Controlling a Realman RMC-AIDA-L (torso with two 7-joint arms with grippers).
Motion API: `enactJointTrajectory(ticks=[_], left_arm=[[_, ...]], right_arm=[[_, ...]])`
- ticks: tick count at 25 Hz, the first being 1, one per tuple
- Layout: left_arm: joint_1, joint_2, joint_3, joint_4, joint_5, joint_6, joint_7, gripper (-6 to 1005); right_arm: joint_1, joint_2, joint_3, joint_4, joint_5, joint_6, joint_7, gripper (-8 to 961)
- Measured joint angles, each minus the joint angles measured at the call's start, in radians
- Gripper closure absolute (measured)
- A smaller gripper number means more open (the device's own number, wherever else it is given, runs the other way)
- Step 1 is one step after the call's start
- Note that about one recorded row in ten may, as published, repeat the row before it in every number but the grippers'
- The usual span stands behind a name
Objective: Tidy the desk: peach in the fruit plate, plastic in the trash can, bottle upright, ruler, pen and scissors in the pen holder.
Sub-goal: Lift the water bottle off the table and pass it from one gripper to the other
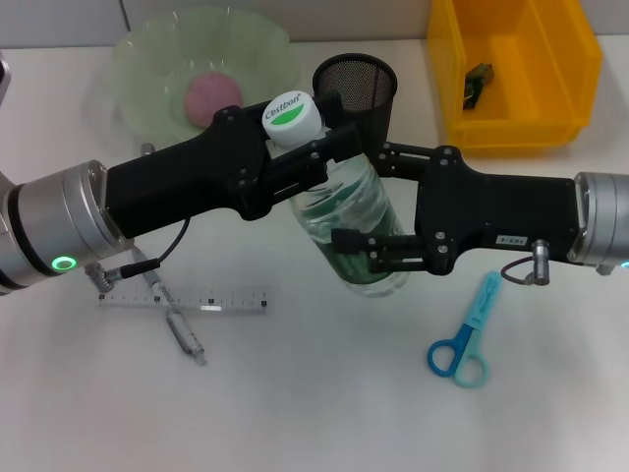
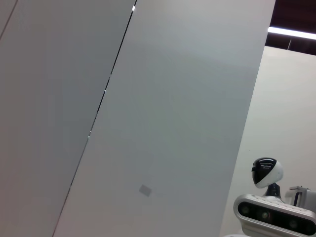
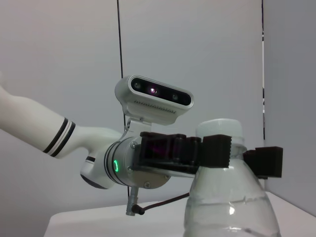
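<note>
Clear plastic: the bottle sits mid-desk in the head view, white cap up top, so it looks pretty much upright with both arms on it.
Left gripper: comes in from 9 o'clock, fingers pinched on the bottle's neck right under the cap.
Right gripper: reaches in from 3 o'clock, clamped around the lower body of the bottle.
Done so far: peach is already in the green fruit plate at 11 o'clock. Something small and dark lies in the yellow bin at 1 o'clock, maybe the plastic, can't say for sure.
Still left: ruler and pen lie crossed at 8 o'clock, blue scissors at 4 o'clock. Mesh pen holder at 12 o'clock looks empty from here.
In the way: the pen holder stands just behind the bottle, so there's not much room back there, and neither arm can go for the small stuff until it lets go.
Left wrist view: wall panels and the right arm's wrist camera, nothing of the task.
Right wrist view: bottle close up, left gripper's fingers squeezed on the neck below the cap, its wrist camera above.
</note>
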State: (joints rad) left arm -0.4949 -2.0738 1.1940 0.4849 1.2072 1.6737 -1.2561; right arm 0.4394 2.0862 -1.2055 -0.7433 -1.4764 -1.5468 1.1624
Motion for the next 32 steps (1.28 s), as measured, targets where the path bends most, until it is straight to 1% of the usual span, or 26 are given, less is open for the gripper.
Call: enactJointTrajectory(ticks=[18,29,32], left_arm=[[0.001,0.0,0.0,-0.004,-0.001,0.018,0.0,554],[-0.001,0.0,-0.001,-0.001,-0.003,0.021,0.0,555],[-0.001,0.0,-0.004,0.004,-0.004,0.02,0.0,555]], right_arm=[[0.009,0.001,-0.003,0.005,0.001,0.019,-0.004,193],[-0.004,0.002,0.004,0.008,0.031,0.016,-0.014,130],[-0.015,0.002,0.006,0.01,0.055,0.021,-0.028,129]])
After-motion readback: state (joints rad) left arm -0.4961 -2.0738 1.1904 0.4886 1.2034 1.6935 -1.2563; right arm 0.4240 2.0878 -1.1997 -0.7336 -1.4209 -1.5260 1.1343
